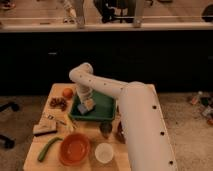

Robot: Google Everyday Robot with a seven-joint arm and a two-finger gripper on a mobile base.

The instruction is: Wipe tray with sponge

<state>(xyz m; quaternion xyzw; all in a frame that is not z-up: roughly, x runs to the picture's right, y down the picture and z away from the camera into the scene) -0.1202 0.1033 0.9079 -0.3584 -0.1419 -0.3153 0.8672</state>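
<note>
The arm fills the right half of the table and hides much of what stands beyond the tray's right rim; only parts of a dark cup and a dark bowl show at its edge. The gripper hangs down inside the tray, over its left part, and whether its fingers are open or shut cannot be told (they merge with the sponge below). The sponge sits at the gripper's tip, on the tray floor near the left wall, tilted a little.

The tray lies at the back middle of the table. Its right floor is bare green. Just left of it stand an orange and a dark cluster, perhaps grapes, near the table's left edge. In front lie a brush, a green vegetable, an orange bowl and a white cup, the last two close to the front edge, which the view cuts off.
</note>
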